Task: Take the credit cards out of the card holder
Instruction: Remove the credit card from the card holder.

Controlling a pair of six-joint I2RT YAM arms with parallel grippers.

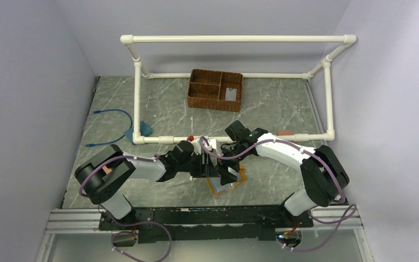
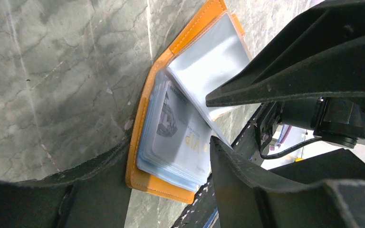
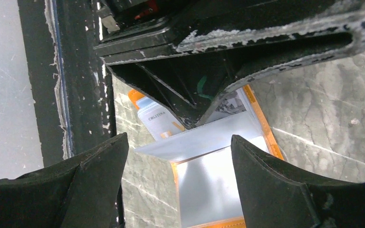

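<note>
Overhead: both arms meet over the open orange holder (image 1: 241, 176), which lies on the table (image 1: 142, 109) at the near middle.

Left wrist: the left gripper (image 2: 168, 145) stands parted, one finger on each side of the holder's stack of cards (image 2: 183, 142), clamping nothing.

Right wrist: the right gripper (image 3: 178, 140) gapes wide and empty over a lifted clear sleeve (image 3: 209, 137). A printed card shows beneath the left gripper.
</note>
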